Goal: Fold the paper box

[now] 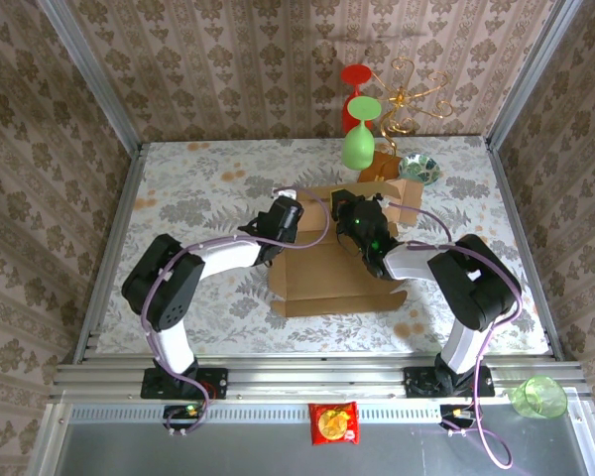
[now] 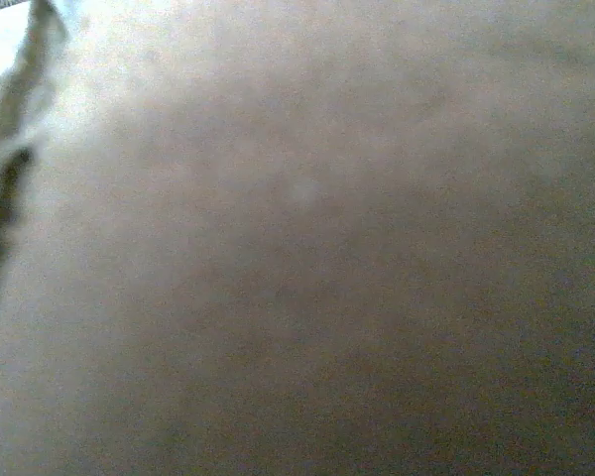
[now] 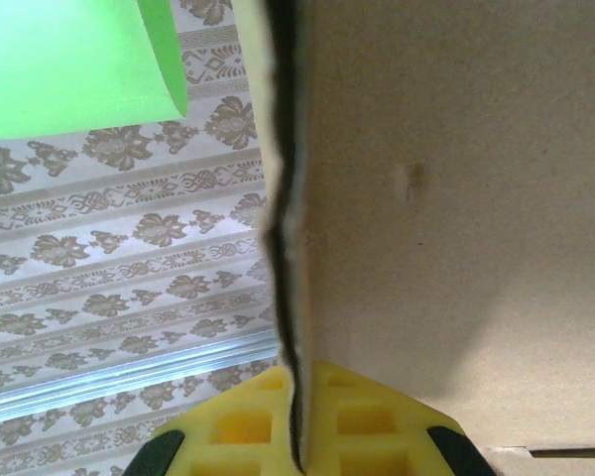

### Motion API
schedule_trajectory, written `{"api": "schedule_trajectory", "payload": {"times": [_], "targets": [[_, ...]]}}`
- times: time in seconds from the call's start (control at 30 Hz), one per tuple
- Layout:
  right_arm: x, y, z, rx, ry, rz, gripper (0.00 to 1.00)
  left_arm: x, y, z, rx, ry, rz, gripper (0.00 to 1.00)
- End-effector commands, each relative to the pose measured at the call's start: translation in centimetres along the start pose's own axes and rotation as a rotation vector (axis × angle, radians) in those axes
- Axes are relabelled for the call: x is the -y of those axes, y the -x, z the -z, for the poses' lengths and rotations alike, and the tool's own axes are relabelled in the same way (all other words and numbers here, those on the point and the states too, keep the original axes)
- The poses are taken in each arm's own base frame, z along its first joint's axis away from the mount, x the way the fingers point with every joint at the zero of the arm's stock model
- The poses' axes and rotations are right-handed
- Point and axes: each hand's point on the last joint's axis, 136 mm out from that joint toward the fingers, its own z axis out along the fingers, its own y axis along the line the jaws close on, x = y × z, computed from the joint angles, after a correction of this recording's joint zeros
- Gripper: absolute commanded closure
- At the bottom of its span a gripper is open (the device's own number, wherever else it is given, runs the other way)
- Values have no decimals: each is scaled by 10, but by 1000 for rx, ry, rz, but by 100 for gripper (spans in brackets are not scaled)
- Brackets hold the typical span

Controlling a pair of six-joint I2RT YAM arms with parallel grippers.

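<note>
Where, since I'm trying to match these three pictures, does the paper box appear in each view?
Top external: paper box at the middle of the table.
Left wrist: blurred tan cardboard close against the lens, ragged edge upper left.
Right wrist: right half, its edge running down between the right hand's yellow pads.
Shared landmark: the green glass behind the box, upper left in the right wrist view.

Soft, even light fills the top view, faint shadows just beside the box (image 1: 327, 278); against it, the left wrist view is dim and wholly blurred, the right brighter.
</note>
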Motion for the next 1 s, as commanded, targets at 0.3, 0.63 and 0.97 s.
{"api": "schedule_trajectory", "payload": {"times": [0.3,0.63,0.97], "targets": [[24,-20,8,-87,-19,12,100,12,-28,-12,-93,37,-77,83],[28,-19,12,-85,-37,14,100,7,-32,-16,-97,79,-71,100],[20,-6,30,-33,-48,8,70,-6,-43,-17,-115,96,-96,100]]}}
